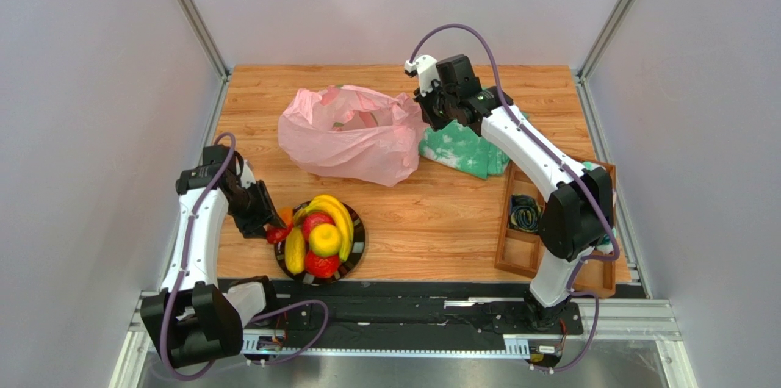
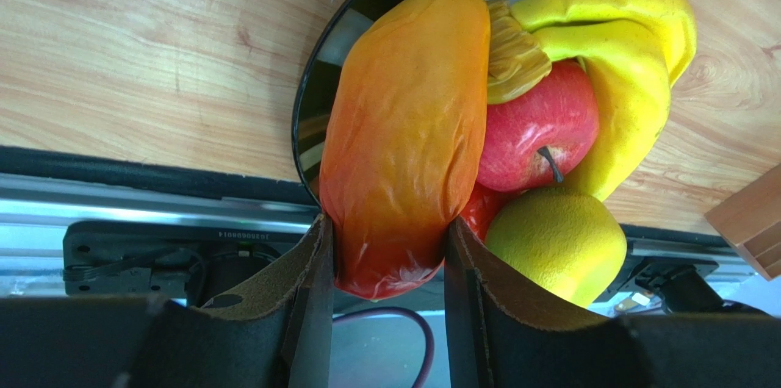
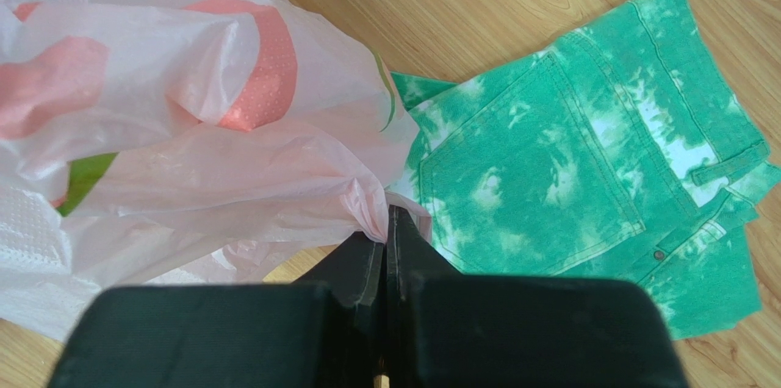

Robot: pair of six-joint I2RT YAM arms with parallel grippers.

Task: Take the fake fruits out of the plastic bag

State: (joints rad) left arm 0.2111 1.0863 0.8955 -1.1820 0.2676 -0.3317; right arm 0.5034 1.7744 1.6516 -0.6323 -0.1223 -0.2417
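Observation:
The pink plastic bag [image 1: 353, 134] lies crumpled at the table's back middle; something green shows through it in the right wrist view [image 3: 87, 177]. My right gripper [image 3: 385, 223] is shut on the bag's thin edge [image 3: 367, 210], at its right side [image 1: 426, 104]. A black plate [image 1: 357, 243] near the front left holds bananas [image 1: 337, 216], red apples [image 1: 316, 223], a lemon [image 1: 324, 240] and more fruit. My left gripper [image 2: 390, 242] is shut on an orange-red mango [image 2: 403, 141] over the plate's left rim [image 1: 278, 228]. The apple [image 2: 536, 127], lemon [image 2: 555, 242] and bananas [image 2: 623, 49] lie beside it.
A folded green-and-white cloth [image 1: 467, 152] lies right of the bag, under my right arm; it fills the right of the right wrist view [image 3: 587, 159]. A wooden compartment tray [image 1: 550, 223] with a dark cord stands at the right edge.

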